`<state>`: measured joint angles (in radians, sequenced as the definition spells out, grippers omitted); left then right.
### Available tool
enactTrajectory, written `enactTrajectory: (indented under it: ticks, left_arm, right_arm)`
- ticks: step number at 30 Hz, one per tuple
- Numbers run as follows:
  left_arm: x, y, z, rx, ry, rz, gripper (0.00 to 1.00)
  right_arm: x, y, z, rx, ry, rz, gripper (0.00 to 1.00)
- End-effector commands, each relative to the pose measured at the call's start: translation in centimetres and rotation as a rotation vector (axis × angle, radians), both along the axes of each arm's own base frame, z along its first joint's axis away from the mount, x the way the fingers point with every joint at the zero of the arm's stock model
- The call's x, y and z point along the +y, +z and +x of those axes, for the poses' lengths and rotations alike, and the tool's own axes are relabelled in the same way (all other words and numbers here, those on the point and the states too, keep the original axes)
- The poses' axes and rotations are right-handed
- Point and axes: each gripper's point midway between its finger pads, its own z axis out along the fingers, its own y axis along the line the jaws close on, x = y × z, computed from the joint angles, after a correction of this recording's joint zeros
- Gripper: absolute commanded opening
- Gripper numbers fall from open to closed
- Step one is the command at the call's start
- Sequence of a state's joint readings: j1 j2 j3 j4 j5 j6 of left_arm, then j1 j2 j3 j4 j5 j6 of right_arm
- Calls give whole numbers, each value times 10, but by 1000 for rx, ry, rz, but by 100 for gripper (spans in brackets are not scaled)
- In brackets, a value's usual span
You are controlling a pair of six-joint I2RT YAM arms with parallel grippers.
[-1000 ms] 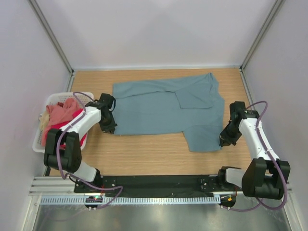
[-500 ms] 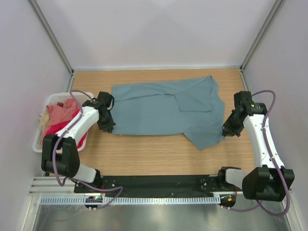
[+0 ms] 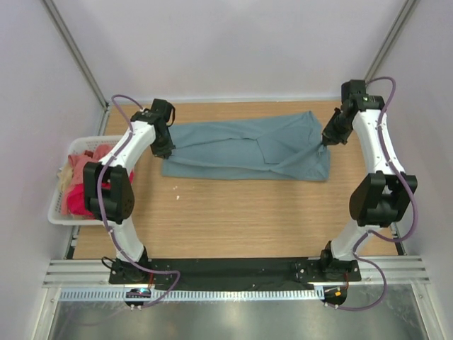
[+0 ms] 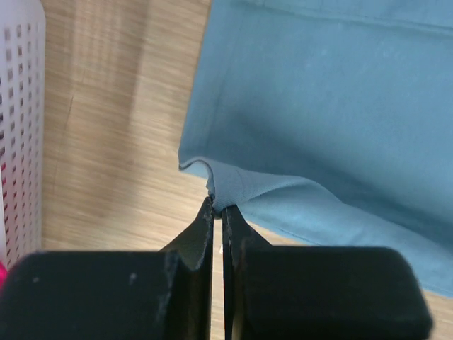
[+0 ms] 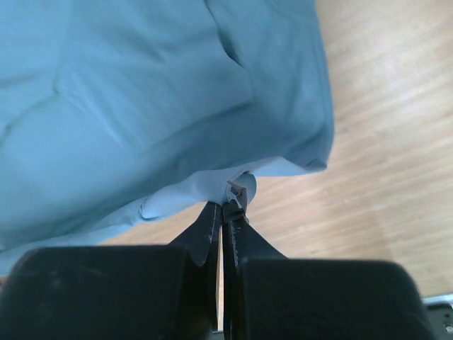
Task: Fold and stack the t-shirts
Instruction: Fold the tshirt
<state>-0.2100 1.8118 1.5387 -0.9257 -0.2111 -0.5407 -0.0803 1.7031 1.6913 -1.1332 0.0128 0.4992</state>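
Left gripper (image 4: 217,207) pinched on corner of grey-teal t-shirt (image 3: 233,150); right gripper (image 5: 225,205) clamps opposite edge, cloth spread beyond fingertips.

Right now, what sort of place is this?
Probably a robot laundry-folding lab cell: white panels enclose a wooden table, left arm and right arm hold a teal shirt, a basket holds more shirts.
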Motion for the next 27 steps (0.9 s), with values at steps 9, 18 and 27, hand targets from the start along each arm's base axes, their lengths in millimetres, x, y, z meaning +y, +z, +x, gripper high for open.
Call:
enactTrajectory:
  ticks: [9,18,27]
  left_arm:
    - [29,-8,57,23,60,52,0]
    - [22,-23,83,30,62,22,0]
    - [27,-21,94,4,75,30,0]
  right_arm:
    - [16,6,98,-132,74,72,1]
    - [20,0,134,-155,77,97,2]
    - [23,27,140,-233,62,117,2]
